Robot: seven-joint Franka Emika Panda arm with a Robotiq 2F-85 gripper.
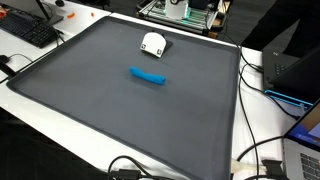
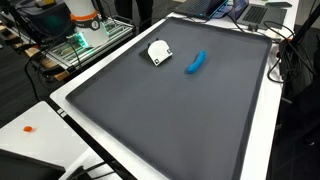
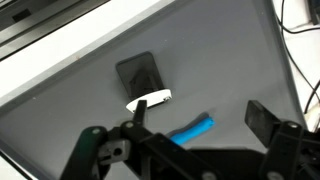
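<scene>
While pincer (image 3: 200,112) hovers spread, blue object (image 3: 190,129) lies near white object (image 3: 150,99) on grey mat (image 3: 230,60).

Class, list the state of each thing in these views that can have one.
Gripper: open, empty, above the mat.
Blue object: lying flat on the mat, not gripped.
White object: resting on the mat, untouched.
</scene>
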